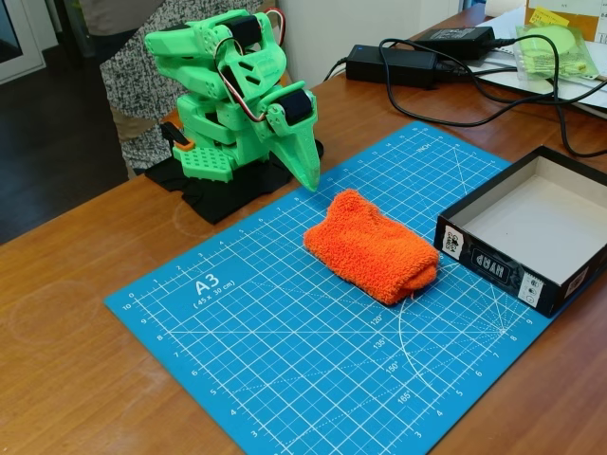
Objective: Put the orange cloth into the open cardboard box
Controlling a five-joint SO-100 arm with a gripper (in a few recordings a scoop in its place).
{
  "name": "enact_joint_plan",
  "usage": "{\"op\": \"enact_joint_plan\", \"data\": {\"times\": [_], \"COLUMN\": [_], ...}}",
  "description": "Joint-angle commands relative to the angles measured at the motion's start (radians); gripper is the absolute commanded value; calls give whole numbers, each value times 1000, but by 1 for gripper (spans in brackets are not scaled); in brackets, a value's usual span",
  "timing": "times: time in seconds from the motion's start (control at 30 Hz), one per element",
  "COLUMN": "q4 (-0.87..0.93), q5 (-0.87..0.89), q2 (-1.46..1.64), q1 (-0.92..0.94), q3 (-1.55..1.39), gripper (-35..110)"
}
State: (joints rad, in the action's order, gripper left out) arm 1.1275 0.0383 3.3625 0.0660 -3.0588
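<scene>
In the fixed view the green arm (232,95) sat folded on its black base at the far left of the wooden surface (66,313), with a person in a speckled garment standing behind it. Its claw (305,161) pointed downward, the tip hanging just above the far edge of the blue cutting mat (285,351); the fingers looked drawn together with nothing between them, though the angle made this hard to confirm. The orange cloth (372,245) lay as a folded bundle on the mat, near and to the right of the claw and apart from it. The open cardboard box (479,254) stood to the right of the cloth, its near left corner close beside the bundle, resting partly on the mat. Black power adapters (391,64) and cables lay at the far right.
</scene>
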Motion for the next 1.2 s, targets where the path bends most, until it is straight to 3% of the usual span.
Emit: {"op": "enact_joint_plan", "data": {"times": [0.0,0.8,1.0,1.17], "q4": [3,3,-21,-32], "q5": [21,21,-46,-46], "q2": [14,14,14,-123], "q1": [25,25,-8,31], "q3": [-12,-12,0,209], "gripper": [0,0,17,27]}}
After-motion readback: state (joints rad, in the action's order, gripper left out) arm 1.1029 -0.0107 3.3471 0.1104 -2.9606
